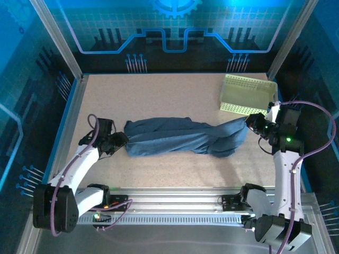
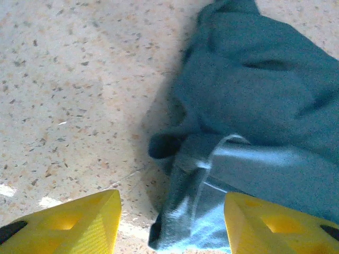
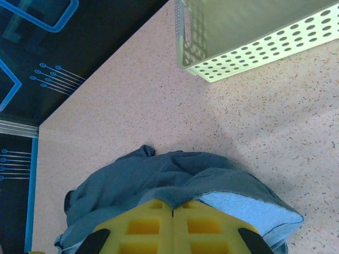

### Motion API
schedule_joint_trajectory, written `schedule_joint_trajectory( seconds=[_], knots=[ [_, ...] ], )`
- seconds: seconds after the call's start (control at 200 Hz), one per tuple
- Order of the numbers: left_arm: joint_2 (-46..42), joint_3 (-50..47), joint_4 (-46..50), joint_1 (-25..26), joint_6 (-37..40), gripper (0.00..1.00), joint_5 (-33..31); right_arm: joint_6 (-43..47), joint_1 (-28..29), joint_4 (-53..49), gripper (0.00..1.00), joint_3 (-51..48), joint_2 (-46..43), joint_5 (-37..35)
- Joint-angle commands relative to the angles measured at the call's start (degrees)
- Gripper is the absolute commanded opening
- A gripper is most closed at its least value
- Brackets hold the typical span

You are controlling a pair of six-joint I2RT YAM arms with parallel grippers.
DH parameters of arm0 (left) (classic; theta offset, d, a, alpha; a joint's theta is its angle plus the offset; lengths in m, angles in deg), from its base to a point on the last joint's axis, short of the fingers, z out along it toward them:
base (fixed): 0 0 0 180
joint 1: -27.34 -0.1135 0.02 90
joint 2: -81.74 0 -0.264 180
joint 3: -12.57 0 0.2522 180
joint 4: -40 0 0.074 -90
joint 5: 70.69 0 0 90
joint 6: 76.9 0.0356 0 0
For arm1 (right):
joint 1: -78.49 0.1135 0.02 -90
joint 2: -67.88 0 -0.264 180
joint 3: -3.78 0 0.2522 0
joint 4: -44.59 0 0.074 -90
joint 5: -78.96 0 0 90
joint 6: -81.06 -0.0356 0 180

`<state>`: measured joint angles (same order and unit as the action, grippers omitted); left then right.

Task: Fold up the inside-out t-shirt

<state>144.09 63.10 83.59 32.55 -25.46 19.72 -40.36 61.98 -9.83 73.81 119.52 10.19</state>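
Note:
The inside-out t-shirt (image 1: 180, 136) lies bunched in a long dark slate-blue band across the middle of the table. At its left end my left gripper (image 1: 121, 142) stands open. In the left wrist view the yellow fingers (image 2: 74, 225) are wide apart, and a loose fold of the t-shirt (image 2: 254, 106) rests on the table between them without touching either one. My right gripper (image 1: 253, 121) is shut on the right end of the shirt. In the right wrist view its jaws (image 3: 172, 209) meet on a pinched edge of the t-shirt (image 3: 159, 180).
A pale yellow-green perforated basket (image 1: 248, 94) stands at the back right, just beyond my right gripper, and appears again as the basket (image 3: 249, 37) in the right wrist view. Aluminium frame posts and blue walls border the speckled table (image 1: 159, 95).

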Motion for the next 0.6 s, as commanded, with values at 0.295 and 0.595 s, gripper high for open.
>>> schedule_joint_trajectory(
  seconds=[0.295, 0.595],
  knots=[
    [12.7, 8.8, 9.4, 7.9, 3.5, 0.48, -11.3, 0.9, 0.7, 0.3, 0.00, 1.2, -0.7, 0.6],
    [19.5, 12.6, 9.7, 10.0, 4.4, 0.45, -12.7, 1.2, 0.9, 0.2, 0.00, 1.3, -0.5, 0.2]
  ],
)
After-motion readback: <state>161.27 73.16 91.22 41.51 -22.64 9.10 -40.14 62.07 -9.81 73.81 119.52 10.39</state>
